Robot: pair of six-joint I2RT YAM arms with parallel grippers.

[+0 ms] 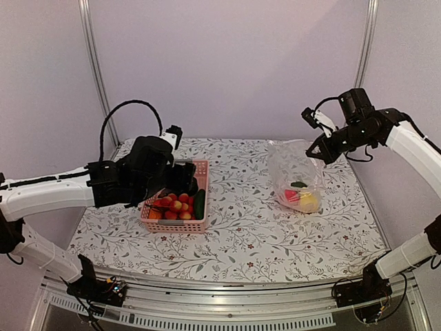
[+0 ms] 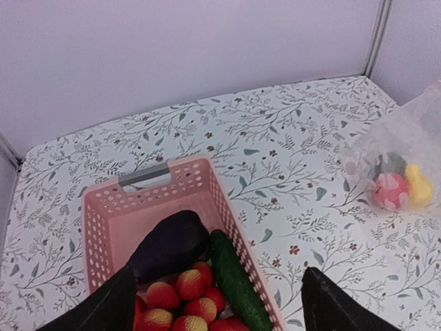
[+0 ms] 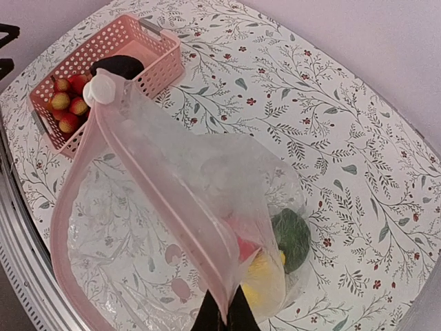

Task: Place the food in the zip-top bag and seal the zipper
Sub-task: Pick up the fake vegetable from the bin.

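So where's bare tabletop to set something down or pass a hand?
Free: the floral cloth between the pink basket and the zip-top bag, and the near strip in front of both. Crowded: over the basket, where the open left gripper hovers, and the right side, where the right gripper holds the bag up.

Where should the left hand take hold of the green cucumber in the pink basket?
Around its middle, coming straight down from above and closing across its narrow width. The cucumber lies lengthwise against one long wall of the basket, with berries packed on its other side, so a sideways approach looks blocked.
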